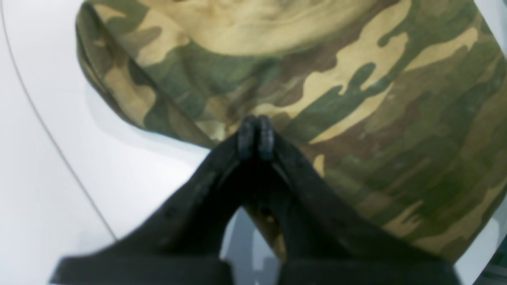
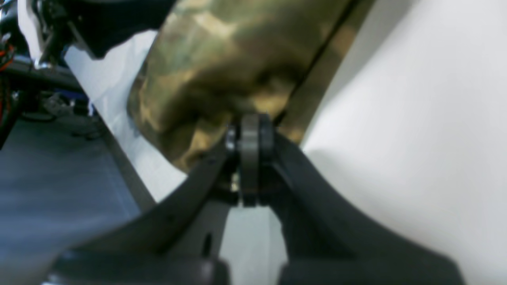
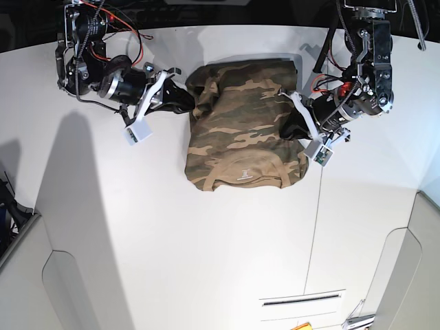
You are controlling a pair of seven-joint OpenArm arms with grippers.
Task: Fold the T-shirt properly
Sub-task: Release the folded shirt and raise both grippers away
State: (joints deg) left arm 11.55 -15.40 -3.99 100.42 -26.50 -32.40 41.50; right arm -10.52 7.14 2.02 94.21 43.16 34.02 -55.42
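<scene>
The camouflage T-shirt (image 3: 237, 130) lies bunched in a rough rectangle on the white table (image 3: 172, 240), with its tan collar (image 3: 246, 181) towards the near edge. My right gripper (image 3: 190, 103) is at the shirt's far left corner. In the right wrist view the gripper (image 2: 249, 136) is shut on a raised fold of the shirt (image 2: 222, 59). My left gripper (image 3: 294, 128) is at the shirt's right edge. In the left wrist view the gripper (image 1: 256, 132) is shut, pinching the edge of the shirt (image 1: 356, 99).
Thin seams (image 3: 317, 227) run across the table, and a slot (image 3: 299, 300) is cut near the front. The table edge and the dark floor (image 2: 47, 178) are close beside my right gripper. Cables hang along both arms.
</scene>
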